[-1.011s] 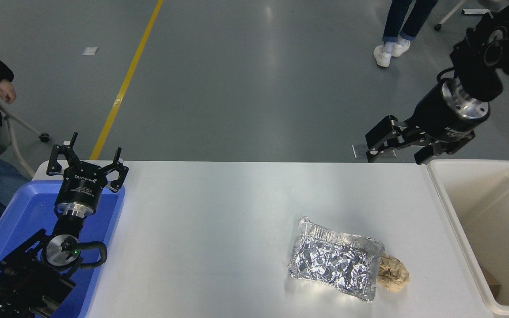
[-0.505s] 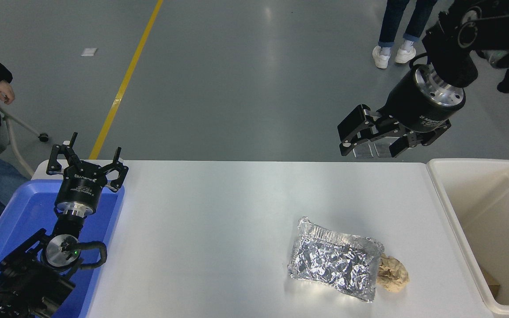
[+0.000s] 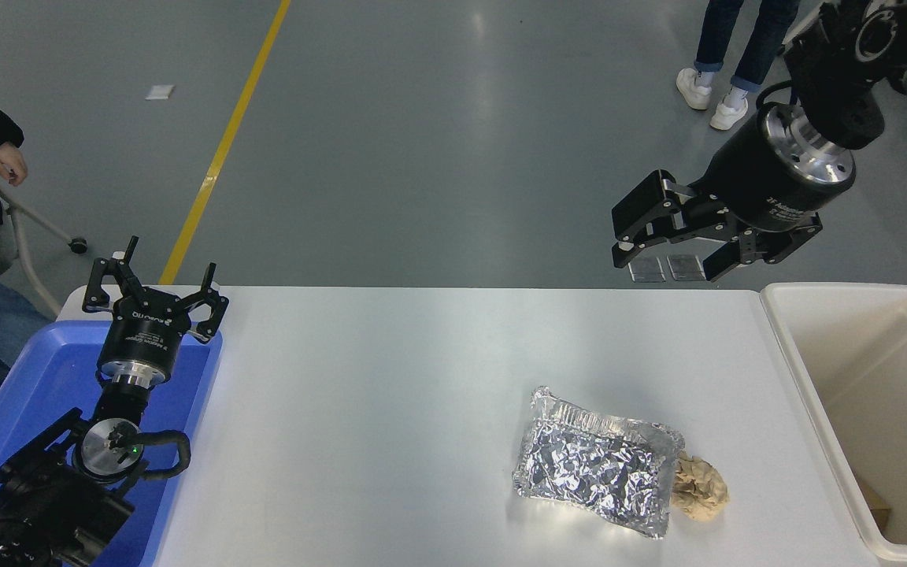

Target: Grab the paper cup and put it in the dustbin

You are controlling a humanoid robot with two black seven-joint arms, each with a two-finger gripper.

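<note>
Nearest to me, the left gripper (image 3: pixel 156 303) sits parked over the blue plastic tray (image 3: pixel 20 409) at the table's left end, its fingers spread and holding nothing. Further along the white table (image 3: pixel 390 394) lie a crumpled silver foil tray (image 3: pixel 591 471) and, touching its right edge, a crumpled tan paper ball (image 3: pixel 701 488). At the right end stands the dustbin (image 3: pixel 831 394), deep-walled and cream, its long side running away from me; something brownish shows low in its near corner, too little to name. The paper cup is nowhere I can see, neither on the table nor in either gripper, so it may already lie inside the bin, in the part of it I cannot see, though I cannot confirm that. I can therefore say nothing of which way it points or how its long axis lies. Such a cup would, I judge, be very light and easily crushed, best taken gently across its wall just under the rolled rim. Beyond the table's far edge, the right gripper (image 3: pixel 670 252) hangs in the air, jaws spread and empty, left of the bin. Farther back a person's legs (image 3: pixel 745 39) stand on the grey floor.
</note>
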